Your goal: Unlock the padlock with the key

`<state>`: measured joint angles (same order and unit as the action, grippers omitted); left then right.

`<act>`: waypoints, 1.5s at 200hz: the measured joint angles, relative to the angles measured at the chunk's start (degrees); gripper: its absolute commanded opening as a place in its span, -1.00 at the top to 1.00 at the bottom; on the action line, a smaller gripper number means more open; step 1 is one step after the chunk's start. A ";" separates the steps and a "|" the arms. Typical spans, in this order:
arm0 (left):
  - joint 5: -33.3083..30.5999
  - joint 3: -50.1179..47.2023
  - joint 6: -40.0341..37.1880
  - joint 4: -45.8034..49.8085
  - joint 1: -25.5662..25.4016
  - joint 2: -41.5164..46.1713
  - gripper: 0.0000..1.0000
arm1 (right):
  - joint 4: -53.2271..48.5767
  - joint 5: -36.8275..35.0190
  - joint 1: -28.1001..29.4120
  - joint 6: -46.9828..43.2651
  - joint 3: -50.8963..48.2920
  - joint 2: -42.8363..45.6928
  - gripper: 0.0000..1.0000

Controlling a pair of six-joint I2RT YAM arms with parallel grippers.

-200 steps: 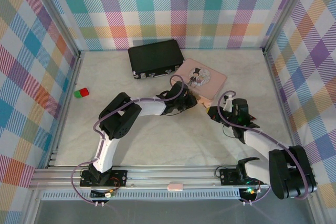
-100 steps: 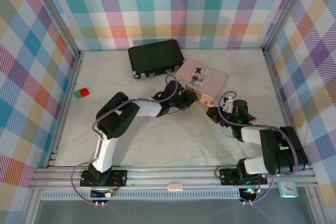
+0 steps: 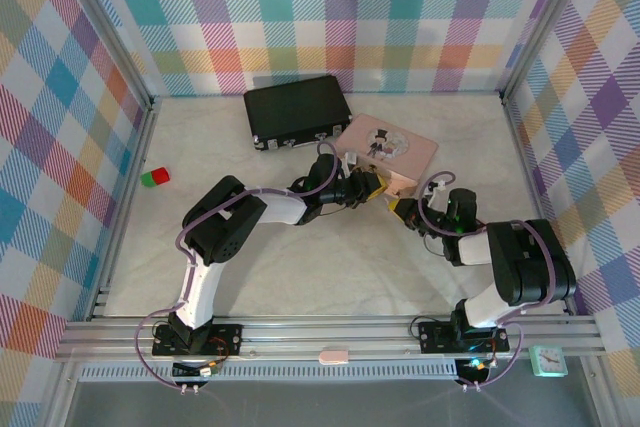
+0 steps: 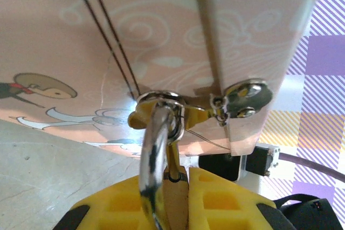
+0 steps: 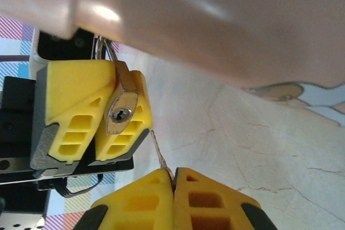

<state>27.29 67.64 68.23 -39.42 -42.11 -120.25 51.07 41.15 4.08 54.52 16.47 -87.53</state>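
The brass padlock [image 5: 121,112] sits clamped between my left gripper's yellow fingers [image 5: 70,95], its keyhole facing the right wrist camera. In the left wrist view its silver shackle [image 4: 153,149] runs through the clasp loop of the pink box [image 4: 161,25], and my left gripper [image 4: 180,173] is shut on the brass body. My right gripper [image 5: 173,179] is shut on the thin dark key [image 5: 159,152]. The key's tip stands just below and right of the keyhole, beside the left finger's edge, outside the keyhole. From above, the left gripper [image 3: 372,185] and right gripper [image 3: 402,209] almost meet at the box's front.
The pink box [image 3: 395,147] rests at centre right, with a black case [image 3: 298,110] behind it. Red and green blocks [image 3: 154,178] lie far left. The box's metal clasp plate [image 4: 245,95] hangs at its corner. Checked walls enclose the table.
The right arm has folded in and its gripper has stayed nearly in place by the padlock. The pink box has shifted slightly to the right with the left gripper.
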 measured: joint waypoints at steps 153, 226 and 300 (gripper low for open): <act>2.29 -0.02 0.92 -1.77 0.31 0.00 1.00 | -3.08 0.92 0.00 -0.11 0.04 4.98 1.00; 3.10 -0.02 1.01 -2.97 0.31 0.04 1.00 | -2.67 0.94 0.00 0.13 1.44 4.79 1.00; 3.30 -0.02 0.98 -3.32 0.24 0.26 1.00 | -0.44 1.07 0.00 2.64 1.79 3.48 1.00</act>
<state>30.59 67.61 69.21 -42.74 -41.87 -119.98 50.63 42.22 4.08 57.17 18.26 -84.05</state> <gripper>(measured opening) 0.149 0.046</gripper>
